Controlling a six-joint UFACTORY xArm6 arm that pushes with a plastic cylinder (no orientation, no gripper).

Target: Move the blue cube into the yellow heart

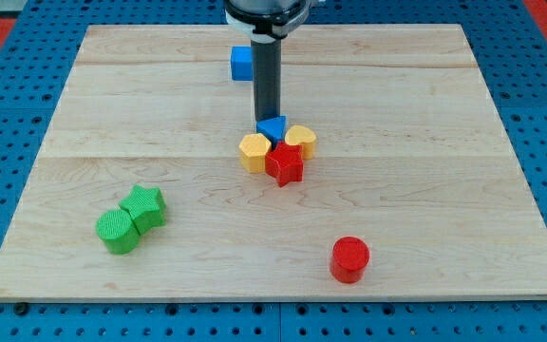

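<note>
The blue cube (242, 63) sits near the view's top, just left of my rod. The yellow heart (301, 140) lies in a cluster near the board's middle, touching a blue triangle (273, 128) and a red star (285, 164). A yellow hexagon (254, 152) touches the star's left side. My tip (268, 119) stands at the top edge of the blue triangle, below and right of the blue cube and up-left of the heart.
A green star (144, 206) and a green cylinder (117, 231) touch each other at the lower left. A red cylinder (349, 258) stands at the lower right. The wooden board (444, 142) lies on a blue pegboard.
</note>
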